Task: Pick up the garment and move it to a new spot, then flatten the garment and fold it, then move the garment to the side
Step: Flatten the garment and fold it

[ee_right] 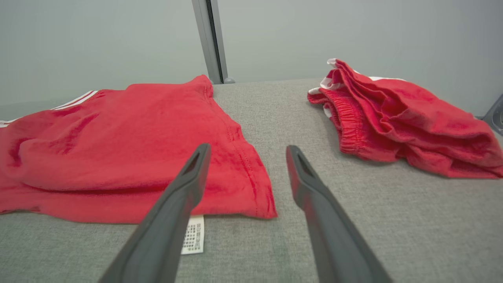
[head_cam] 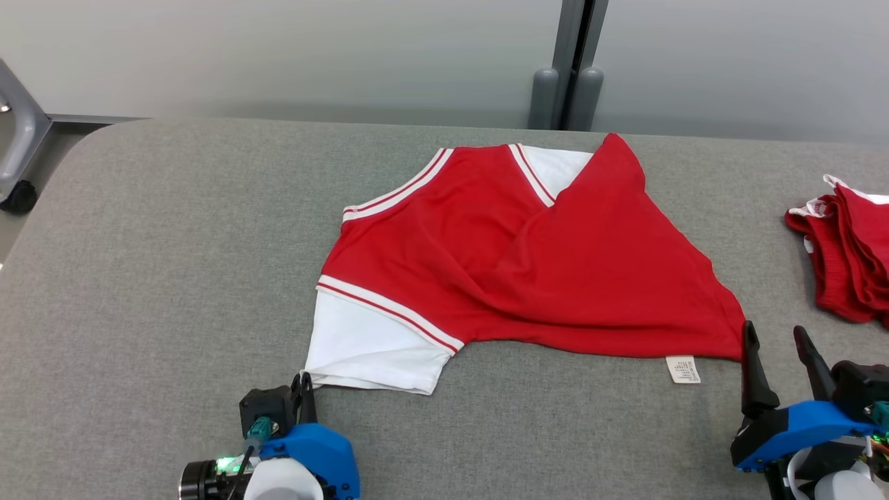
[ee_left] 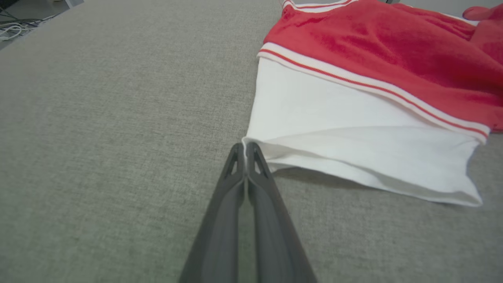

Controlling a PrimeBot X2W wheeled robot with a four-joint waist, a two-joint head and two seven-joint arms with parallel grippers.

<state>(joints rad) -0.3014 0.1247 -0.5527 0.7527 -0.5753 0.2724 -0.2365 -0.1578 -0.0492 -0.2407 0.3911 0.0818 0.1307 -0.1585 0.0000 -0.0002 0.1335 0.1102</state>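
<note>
One red-and-white jersey garment (head_cam: 528, 264) lies centred on the grey fabric table (head_cam: 173, 264), with open room leftward and one crumpled red heap (head_cam: 847, 257) at the right edge. The left gripper (head_cam: 303, 380) pinches the garment's white corner; the right gripper (head_cam: 774, 330) gapes beside its hem.

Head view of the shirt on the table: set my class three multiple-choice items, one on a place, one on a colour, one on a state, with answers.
1. The red pile lies at the table's: A left side; B right side; C middle.
2. The shirt corner in the left gripper is: A white; B blue; C black.
3. The right gripper is: A shut on a label; B shut on a hem; C open.
B, it lies right of the shirt; A, white cloth sits between the shut fingers; C, its fingers stand apart.
</note>
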